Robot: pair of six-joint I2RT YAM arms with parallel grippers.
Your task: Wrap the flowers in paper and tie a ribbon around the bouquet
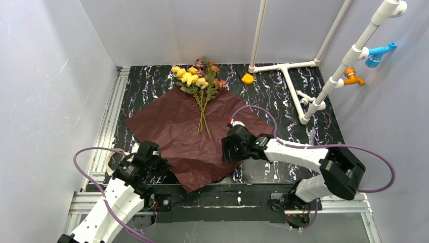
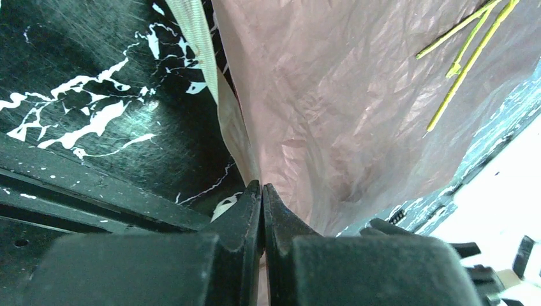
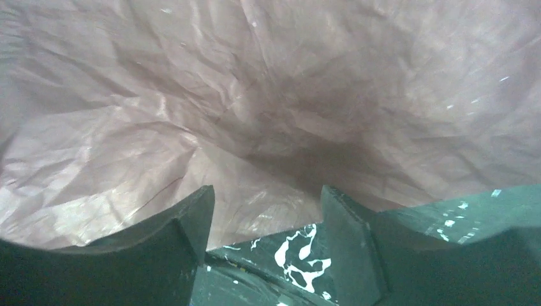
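Flowers (image 1: 198,81) lie on crinkled brownish-maroon paper (image 1: 167,129).

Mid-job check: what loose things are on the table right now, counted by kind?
flower bunch: 1
paper sheet: 1
ribbon: 1
orange cap: 1
wrench: 1
Total: 5

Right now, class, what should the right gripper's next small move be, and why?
Probably ease forward and close on the paper, ready to fold it over. The right gripper stands open at its edge, and the flowers lie on it, not yet wrapped.
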